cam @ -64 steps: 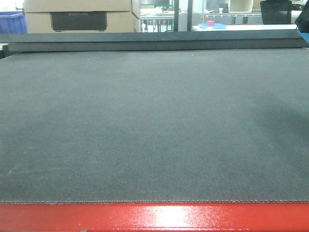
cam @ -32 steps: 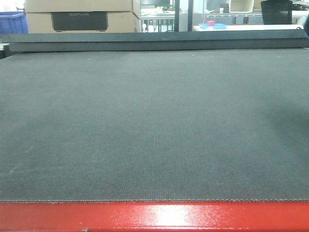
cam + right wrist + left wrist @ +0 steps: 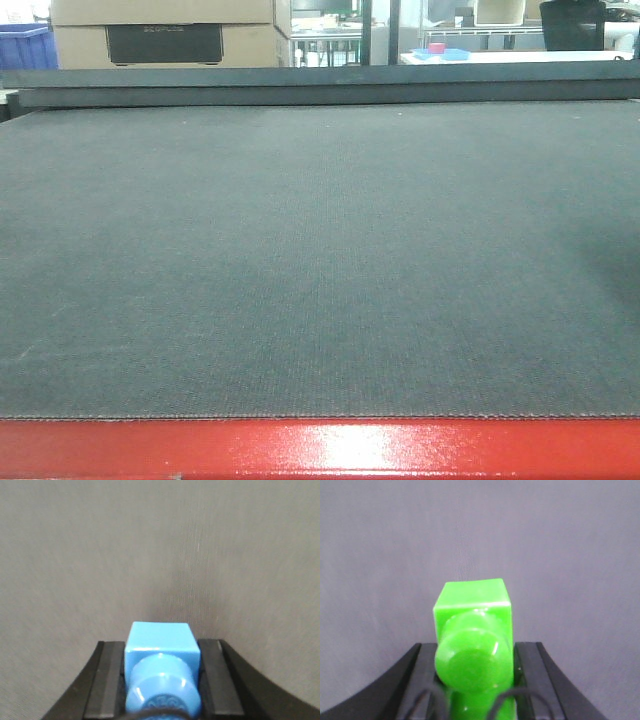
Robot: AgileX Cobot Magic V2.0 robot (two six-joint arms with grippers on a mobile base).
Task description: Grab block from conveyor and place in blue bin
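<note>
At far left, behind the conveyor [image 3: 320,260] with its red frame [image 3: 320,450], a blue bin [image 3: 25,45] stands beside a cardboard box [image 3: 160,30]. The left gripper [image 3: 476,652] clamps a green block [image 3: 472,602] over the grey belt. The right gripper [image 3: 162,652] likewise grips a blue block [image 3: 160,636] between its black fingers [image 3: 107,680], also above the belt.

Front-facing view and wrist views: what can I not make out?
- Blue plastic crate: front view, far, cut by left edge; maybe not the task's bin.
- Left end effector, right end effector: outside front view; place over dark grey woven conveyor belt unknown.
- Green plastic block, blue plastic block: wrist views, bottoms cut by lower edge.
</note>
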